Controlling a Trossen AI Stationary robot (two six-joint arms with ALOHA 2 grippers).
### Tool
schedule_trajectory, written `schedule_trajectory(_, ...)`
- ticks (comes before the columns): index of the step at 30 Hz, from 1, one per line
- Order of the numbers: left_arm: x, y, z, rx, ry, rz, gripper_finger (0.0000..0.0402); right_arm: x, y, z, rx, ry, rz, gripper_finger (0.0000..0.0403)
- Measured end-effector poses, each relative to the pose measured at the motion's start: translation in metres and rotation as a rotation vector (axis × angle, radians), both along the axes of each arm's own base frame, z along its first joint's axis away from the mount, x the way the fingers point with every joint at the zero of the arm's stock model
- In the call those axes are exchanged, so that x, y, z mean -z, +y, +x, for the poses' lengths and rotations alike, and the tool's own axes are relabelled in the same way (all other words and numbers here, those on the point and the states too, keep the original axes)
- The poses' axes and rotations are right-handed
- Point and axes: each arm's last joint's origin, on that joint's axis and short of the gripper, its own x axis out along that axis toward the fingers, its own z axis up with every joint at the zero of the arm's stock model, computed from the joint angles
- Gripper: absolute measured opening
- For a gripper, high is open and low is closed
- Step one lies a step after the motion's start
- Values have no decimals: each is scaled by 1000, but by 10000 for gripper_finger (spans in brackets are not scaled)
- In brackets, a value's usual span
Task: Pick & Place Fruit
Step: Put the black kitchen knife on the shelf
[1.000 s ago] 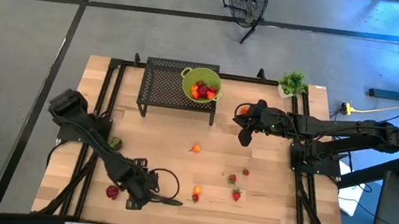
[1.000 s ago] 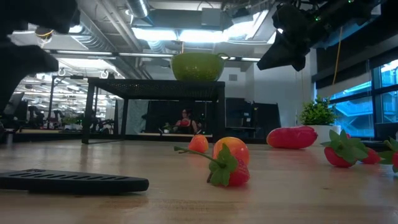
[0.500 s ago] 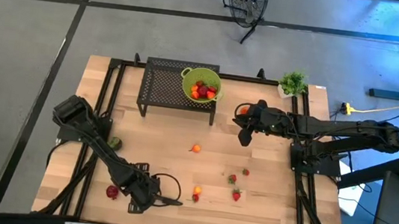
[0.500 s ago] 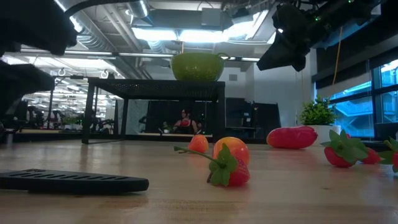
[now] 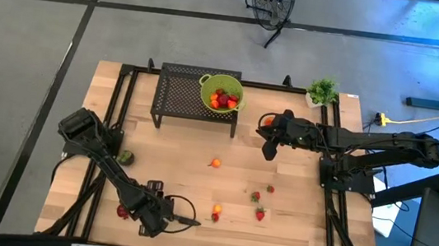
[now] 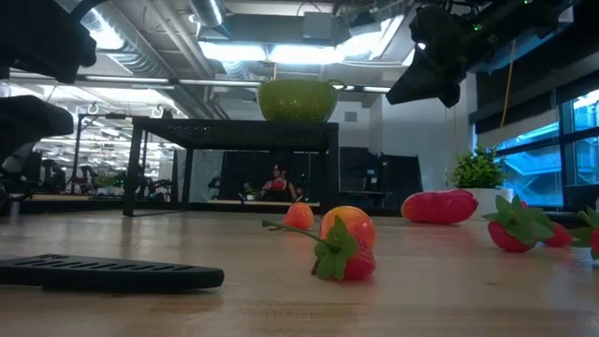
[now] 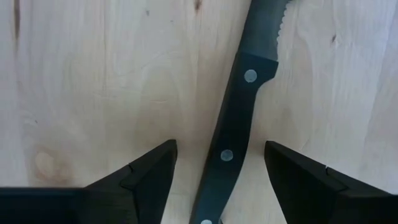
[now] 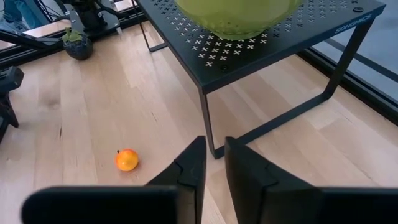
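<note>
My left gripper [image 5: 154, 215] hangs open over the near left of the table, pointing down. Its fingers stand on either side of the black knife handle [image 7: 229, 149] without touching it. The knife [image 6: 112, 274] lies flat on the wood. Loose fruit lies around: a red piece [image 5: 122, 210] beside the left gripper, a dark green round one [image 5: 125, 157], an orange one [image 5: 215, 163], an orange-red one [image 5: 216, 211] and four strawberries [image 5: 259, 200]. A red oblong fruit [image 5: 266, 122] lies by my right gripper [image 5: 268, 152], which hovers shut and holds nothing.
A lime-green bowl [image 5: 204, 80] holding red fruit stands on a black perforated rack [image 5: 180, 94] at the far middle. A small potted plant [image 5: 321, 91] is at the far right corner. Black frame rails run along the table's left and right edges.
My left gripper has sunk toward the knife and shifted slightly toward the near edge, staying open. The knife and the fruit lie where they were.
</note>
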Motion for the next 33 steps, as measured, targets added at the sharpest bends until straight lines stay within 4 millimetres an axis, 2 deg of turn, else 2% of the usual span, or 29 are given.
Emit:
schedule_trajectory(11, 1, 0, -3, 6, -5, 31, 157, 0, 0, 0, 0, 0, 0, 45)
schedule_trajectory(22, 2, -3, -5, 21, 1, 30, 89, 0, 0, 0, 0, 0, 0, 62)
schedule_trajectory(26, 1, -3, -6, 22, 6, 24, 77, 0, 0, 0, 0, 0, 0, 67)
schedule_trajectory(33, -4, -2, -7, 23, -1, 8, 81, 0, 0, 0, 0, 0, 0, 68)
